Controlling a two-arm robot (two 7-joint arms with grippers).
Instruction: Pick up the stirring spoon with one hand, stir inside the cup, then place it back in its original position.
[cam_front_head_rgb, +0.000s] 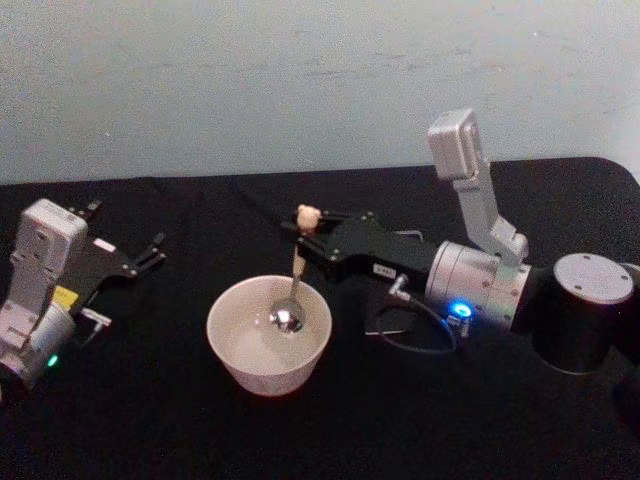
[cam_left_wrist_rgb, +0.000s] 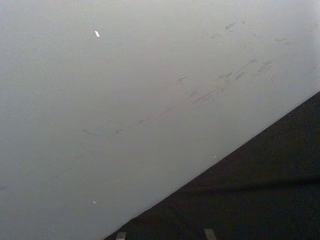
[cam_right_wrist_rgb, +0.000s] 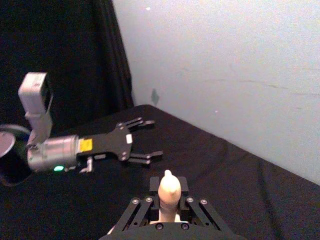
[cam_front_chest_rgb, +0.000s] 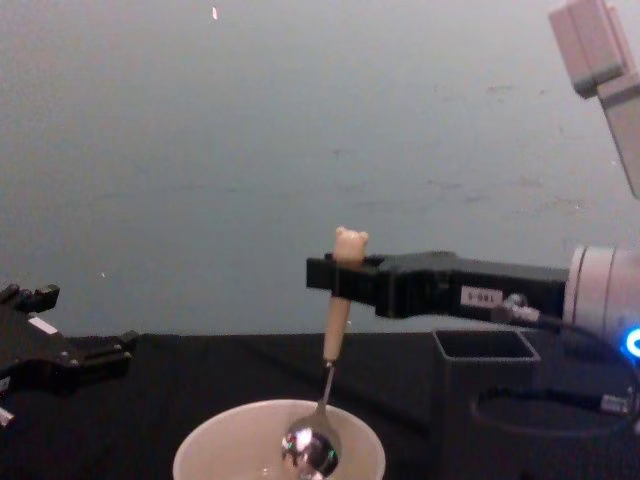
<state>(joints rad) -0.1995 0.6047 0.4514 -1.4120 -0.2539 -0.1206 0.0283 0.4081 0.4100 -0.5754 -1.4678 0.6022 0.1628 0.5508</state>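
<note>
Right pincer (cam_front_head_rgb: 308, 238) clamped on the spoon (cam_front_head_rgb: 294, 280): stirring step, I judge.
Beige bear-topped handle upright, thin metal neck, shiny round bowl low inside the wide cream cup (cam_front_head_rgb: 225, 340); next, lift clear and lower into the dark square holder (cam_front_chest_rgb: 470, 400) nearby. Left pincer (cam_front_head_rgb: 128, 225) idle at left, fingers apart.

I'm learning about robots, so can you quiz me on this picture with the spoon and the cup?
1. True or false: the spoon's shiny end is down inside the cup.
2. What tops the spoon's handle? A) a star B) a bear head C) a flower
3. Fill in: the ___ gripper is shut on the spoon.
Key: 1 true; 2 B; 3 right gripper. The left gripper sits open, off to the left.
</note>
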